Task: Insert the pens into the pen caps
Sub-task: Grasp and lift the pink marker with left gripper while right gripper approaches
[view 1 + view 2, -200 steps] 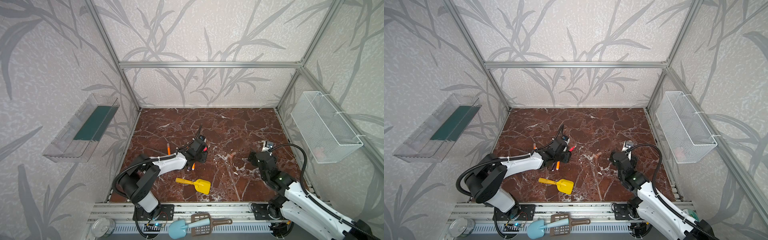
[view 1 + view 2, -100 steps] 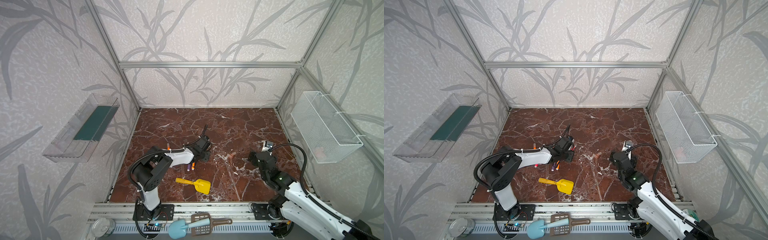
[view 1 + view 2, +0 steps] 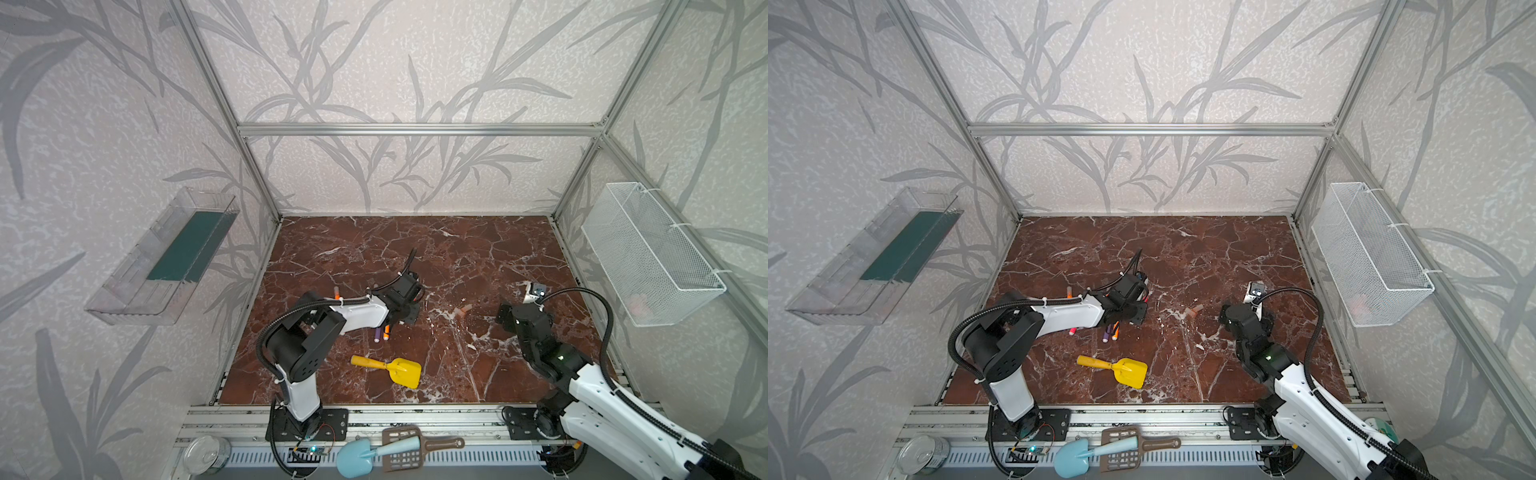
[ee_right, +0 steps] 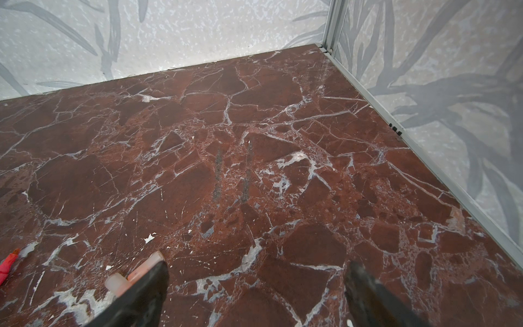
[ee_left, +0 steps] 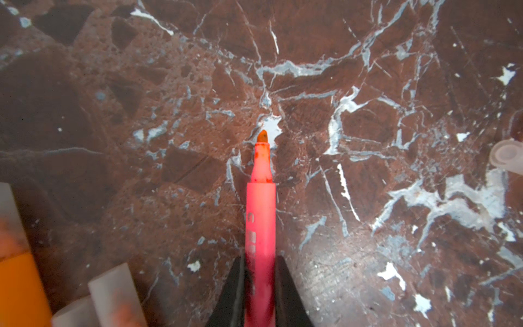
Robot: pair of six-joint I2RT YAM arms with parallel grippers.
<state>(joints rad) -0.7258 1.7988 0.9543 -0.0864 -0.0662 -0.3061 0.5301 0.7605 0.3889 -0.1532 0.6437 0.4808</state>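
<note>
Red-pink slim marker pen (image 5: 260, 215), one, is clamped by left gripper (image 5: 259, 259); right gripper (image 4: 256, 264) gapes beside two translucent pinkish caps (image 4: 115, 283).

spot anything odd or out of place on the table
A yellow toy shovel lies on the marble table near the pens, with no part in capping. Two dark parallel streaks also mark the marble.

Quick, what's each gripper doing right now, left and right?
Left gripper: closed, holding a red-pink pen.
Right gripper: open, holding nothing.
</note>
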